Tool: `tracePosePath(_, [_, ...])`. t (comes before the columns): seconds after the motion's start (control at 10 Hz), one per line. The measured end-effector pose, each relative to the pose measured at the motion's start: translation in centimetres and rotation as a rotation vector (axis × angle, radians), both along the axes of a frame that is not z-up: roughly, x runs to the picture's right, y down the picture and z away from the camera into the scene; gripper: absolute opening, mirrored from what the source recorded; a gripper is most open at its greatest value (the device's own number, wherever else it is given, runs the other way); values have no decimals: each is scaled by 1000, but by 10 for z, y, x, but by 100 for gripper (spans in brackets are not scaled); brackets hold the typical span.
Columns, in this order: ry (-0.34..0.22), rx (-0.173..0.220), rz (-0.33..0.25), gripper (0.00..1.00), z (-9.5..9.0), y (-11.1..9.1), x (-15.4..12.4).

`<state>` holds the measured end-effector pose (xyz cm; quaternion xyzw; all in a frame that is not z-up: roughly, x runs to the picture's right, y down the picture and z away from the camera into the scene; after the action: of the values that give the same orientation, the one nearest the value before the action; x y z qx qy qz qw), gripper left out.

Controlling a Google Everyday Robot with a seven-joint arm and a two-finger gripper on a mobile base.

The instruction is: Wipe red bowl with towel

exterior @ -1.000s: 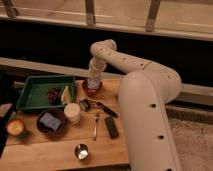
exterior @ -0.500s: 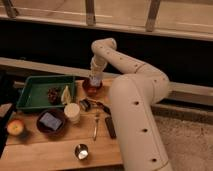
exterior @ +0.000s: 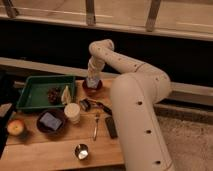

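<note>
Single gripper [exterior: 92, 78] at the tabletop's [exterior: 50, 152] far edge, jaws closed on one pale towel [exterior: 91, 82] held above one red bowl [exterior: 99, 89]. Left of these: one green tray [exterior: 31, 82], one cream cup [exterior: 72, 113], one larger dark bowl [exterior: 60, 126] holding one blue-grey pad [exterior: 49, 120], one apple [exterior: 15, 127]. Nearer: one metal cup [exterior: 81, 150].

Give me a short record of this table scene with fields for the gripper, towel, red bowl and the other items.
gripper: gripper at the table's far edge, down over the red bowl
towel: towel bunched directly under the gripper, above the red bowl
red bowl: upright, just right of the green tray
near tray: cream cup
front left: dark bowl holding a blue-grey pad; apple
front edge: metal cup
</note>
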<state>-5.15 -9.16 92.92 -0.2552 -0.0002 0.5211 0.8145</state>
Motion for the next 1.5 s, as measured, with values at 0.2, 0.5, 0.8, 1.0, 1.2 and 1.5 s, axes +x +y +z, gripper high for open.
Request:
tracePosePath(0.2, [8, -7, -1, 0, -16, 15, 24])
tracePosePath(0.5, [17, -6, 14, 0, -22, 16, 42])
tracePosePath(0.8, [-4, -4, 4, 0, -11, 6, 19])
tracePosePath(1.0, [-34, 0, -7, 0, 0, -2, -16])
tracePosePath(1.2, [-71, 8, -12, 0, 3, -7, -41])
tracePosePath(1.5, [-93, 16, -26, 0, -9, 1, -47])
